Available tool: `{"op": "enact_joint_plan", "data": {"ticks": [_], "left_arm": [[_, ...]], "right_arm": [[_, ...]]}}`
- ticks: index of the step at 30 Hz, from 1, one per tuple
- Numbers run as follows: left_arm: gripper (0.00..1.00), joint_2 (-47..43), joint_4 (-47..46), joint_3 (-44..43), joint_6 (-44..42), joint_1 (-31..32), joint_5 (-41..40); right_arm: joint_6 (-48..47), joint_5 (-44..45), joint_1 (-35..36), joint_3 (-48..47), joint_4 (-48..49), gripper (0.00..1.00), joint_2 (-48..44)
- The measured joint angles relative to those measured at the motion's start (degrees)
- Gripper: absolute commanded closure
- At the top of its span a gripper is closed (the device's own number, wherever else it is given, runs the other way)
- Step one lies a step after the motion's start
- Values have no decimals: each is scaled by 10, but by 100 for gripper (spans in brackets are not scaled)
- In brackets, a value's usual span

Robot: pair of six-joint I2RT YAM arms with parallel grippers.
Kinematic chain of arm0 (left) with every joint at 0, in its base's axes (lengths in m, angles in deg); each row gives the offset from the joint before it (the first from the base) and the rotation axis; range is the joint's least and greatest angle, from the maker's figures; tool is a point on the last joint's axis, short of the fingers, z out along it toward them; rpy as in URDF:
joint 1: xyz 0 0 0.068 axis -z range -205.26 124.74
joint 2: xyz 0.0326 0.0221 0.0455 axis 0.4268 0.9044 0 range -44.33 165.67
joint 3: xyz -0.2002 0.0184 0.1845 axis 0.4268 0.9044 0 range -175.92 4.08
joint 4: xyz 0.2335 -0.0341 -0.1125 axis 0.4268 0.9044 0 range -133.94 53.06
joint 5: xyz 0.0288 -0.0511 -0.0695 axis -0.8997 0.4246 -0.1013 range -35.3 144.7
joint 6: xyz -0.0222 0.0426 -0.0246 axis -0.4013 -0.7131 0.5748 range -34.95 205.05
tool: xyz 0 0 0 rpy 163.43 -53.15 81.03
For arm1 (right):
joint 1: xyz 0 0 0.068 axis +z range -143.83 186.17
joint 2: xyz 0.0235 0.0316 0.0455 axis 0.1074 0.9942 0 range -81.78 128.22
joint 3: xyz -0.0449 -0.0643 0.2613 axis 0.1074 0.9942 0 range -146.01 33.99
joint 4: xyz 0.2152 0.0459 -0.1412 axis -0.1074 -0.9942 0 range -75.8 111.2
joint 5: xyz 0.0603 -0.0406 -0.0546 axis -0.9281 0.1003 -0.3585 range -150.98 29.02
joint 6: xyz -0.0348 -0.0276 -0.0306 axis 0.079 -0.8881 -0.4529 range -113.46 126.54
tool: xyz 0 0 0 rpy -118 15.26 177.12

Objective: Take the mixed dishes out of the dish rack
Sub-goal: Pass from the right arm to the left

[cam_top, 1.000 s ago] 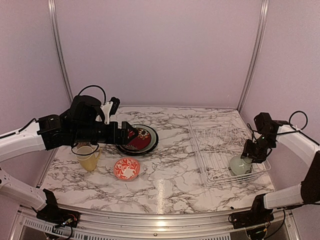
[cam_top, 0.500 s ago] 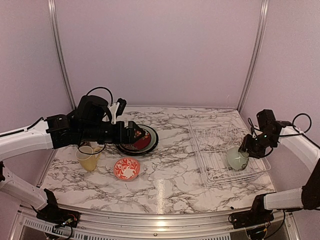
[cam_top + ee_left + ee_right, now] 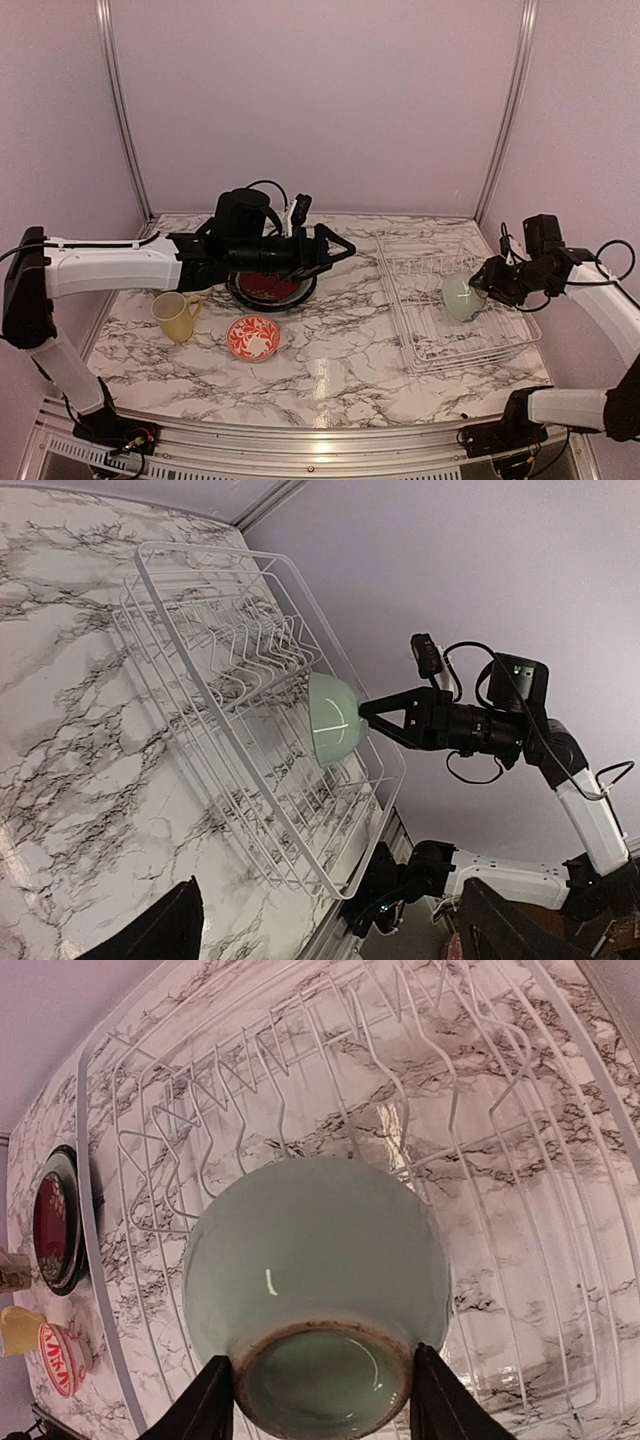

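Marble-patterned table, top view: white wire dish rack at right. Pale green bowl tipped on its side over the rack's right part, mouth facing left, pinched at the base by right gripper. Left gripper spread wide, holding nothing, hanging between plate stack and rack. Yellow mug and red patterned bowl on table at near left, standing apart.

Left wrist view: same bowl above the rack wires; contact with them not discernible. Own fingers dark at bottom edge, wide apart.

Right wrist view: fingers pressed on either side of bowl's foot ring, underside toward camera. Rack beneath; plate stack, mug and red bowl beyond it to the left.
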Motion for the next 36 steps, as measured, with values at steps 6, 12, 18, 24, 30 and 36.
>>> {"op": "enact_joint_plan", "data": {"ticks": [6,12,18,24,30,36], "left_arm": [[14,188,-119,-152,65,28,54],[15,330,-144,-308,98,55,62],[18,407,-149,-383,130,57,56],[19,445,-170,-411,164,54,62],[35,456,-224,-425,215,54,86],[60,481,-306,-429,294,54,118]], "right_arm": [[0,-36,0,5,17,75,-38],[5,-80,0,8,28,75,-61],[16,-128,14,8,48,75,-65],[26,-168,25,8,60,75,-65],[44,-198,30,8,85,76,-66],[63,-227,38,8,119,76,-62]]}}
